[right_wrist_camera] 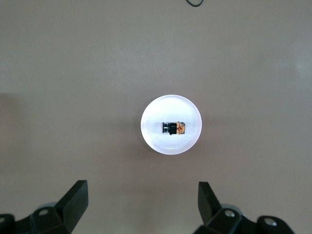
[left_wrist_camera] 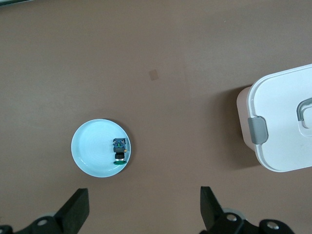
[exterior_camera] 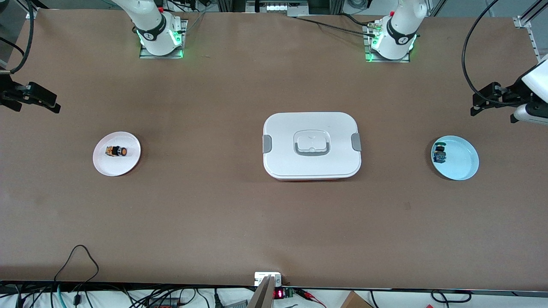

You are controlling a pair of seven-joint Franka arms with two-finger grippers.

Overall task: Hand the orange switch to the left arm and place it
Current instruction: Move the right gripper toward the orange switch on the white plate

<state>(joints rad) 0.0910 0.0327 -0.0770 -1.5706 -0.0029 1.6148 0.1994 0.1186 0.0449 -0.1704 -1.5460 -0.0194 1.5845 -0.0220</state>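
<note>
The orange switch (exterior_camera: 116, 151) lies on its side on a small white plate (exterior_camera: 124, 164) toward the right arm's end of the table. In the right wrist view the switch (right_wrist_camera: 174, 128) and the plate (right_wrist_camera: 170, 107) show below my right gripper (right_wrist_camera: 143, 202), which is open and empty. In the front view my right gripper (exterior_camera: 53, 105) hangs in the air over the table's edge at that end. The white box (exterior_camera: 311, 145) stands shut in the middle of the table. My left gripper (exterior_camera: 477, 105) hangs over the table's edge at the left arm's end, open and empty (left_wrist_camera: 145, 204).
A light blue plate (exterior_camera: 460, 164) toward the left arm's end holds a blue-based switch (exterior_camera: 439, 154) with a dark green cap. The left wrist view shows this plate (left_wrist_camera: 92, 151), that switch (left_wrist_camera: 119, 150) and a corner of the box (left_wrist_camera: 282, 126). Cables lie along the table's near edge.
</note>
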